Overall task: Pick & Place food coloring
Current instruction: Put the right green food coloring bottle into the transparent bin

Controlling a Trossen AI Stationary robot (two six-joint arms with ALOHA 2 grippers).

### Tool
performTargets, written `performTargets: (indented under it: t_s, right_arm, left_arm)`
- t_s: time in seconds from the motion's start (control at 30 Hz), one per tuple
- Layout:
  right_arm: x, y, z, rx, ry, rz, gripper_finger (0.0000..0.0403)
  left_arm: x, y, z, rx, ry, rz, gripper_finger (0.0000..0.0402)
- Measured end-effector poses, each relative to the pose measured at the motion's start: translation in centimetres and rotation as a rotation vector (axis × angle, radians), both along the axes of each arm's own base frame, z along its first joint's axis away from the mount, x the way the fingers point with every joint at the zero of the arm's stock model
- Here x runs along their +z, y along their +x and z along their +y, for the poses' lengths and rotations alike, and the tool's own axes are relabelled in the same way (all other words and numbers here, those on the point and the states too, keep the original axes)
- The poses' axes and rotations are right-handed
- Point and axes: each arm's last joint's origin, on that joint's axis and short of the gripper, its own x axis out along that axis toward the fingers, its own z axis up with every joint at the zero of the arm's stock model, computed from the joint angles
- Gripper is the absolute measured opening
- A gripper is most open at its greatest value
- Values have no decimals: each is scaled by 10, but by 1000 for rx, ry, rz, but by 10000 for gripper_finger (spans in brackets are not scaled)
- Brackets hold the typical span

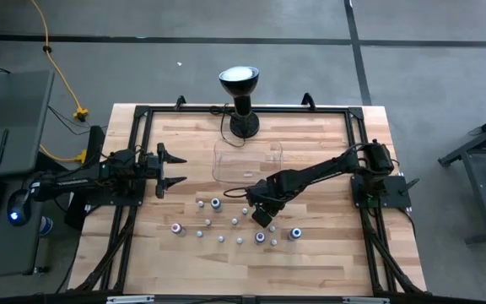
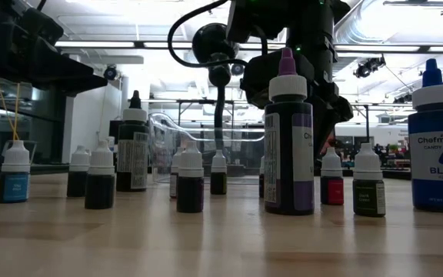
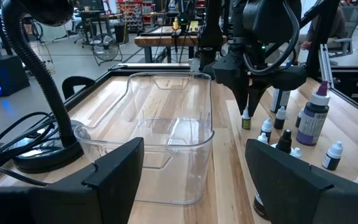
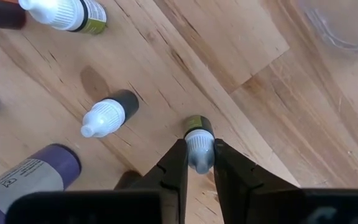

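Several small food coloring bottles (image 1: 226, 228) stand scattered on the near half of the wooden table, most with white caps. My right gripper (image 4: 199, 155) points down over one small bottle with an olive body (image 4: 197, 126) and is shut on it; the left wrist view shows that bottle (image 3: 246, 119) under the fingers. My left gripper (image 1: 174, 169) waits open at the table's left side, level, facing the clear tray (image 3: 166, 149). My right gripper pinches the small bottle's white cap (image 4: 199, 142) between its two fingers (image 4: 176, 165). The fingers come from above, pointing down. The bottle stands upright with its base on the table.
A clear plastic tray (image 1: 219, 173) sits just beyond the bottles, toward the far edge. A black gooseneck lamp (image 1: 241, 93) stands behind it. Taller bottles, one purple (image 2: 288, 146) and one blue (image 2: 437, 146), stand near the front. A black frame (image 1: 142, 114) rims the table.
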Motion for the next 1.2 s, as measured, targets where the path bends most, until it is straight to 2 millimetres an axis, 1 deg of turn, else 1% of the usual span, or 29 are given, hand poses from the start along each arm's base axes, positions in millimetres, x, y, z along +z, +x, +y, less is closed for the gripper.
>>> performTargets:
  t_s: [0.13,0.33,0.63,0.93,1.1,1.2]
  right_arm:
    - [5,-2,1,4,0,-14,52]
    - [22,-9,1,10,-1,-27,49]
    - [59,-28,6,29,-6,-97,49]
    - [96,-44,10,74,10,-220,49]
    - [115,-50,9,81,26,-328,51]
    - [121,-49,7,88,25,-358,49]
  left_arm:
    - [0,0,0,0,0,0,278]
    - [0,0,0,0,0,0,278]
    - [0,0,0,0,0,0,278]
    - [0,0,0,0,0,0,278]
    - [0,0,0,0,0,0,278]
    - [0,0,0,0,0,0,278]
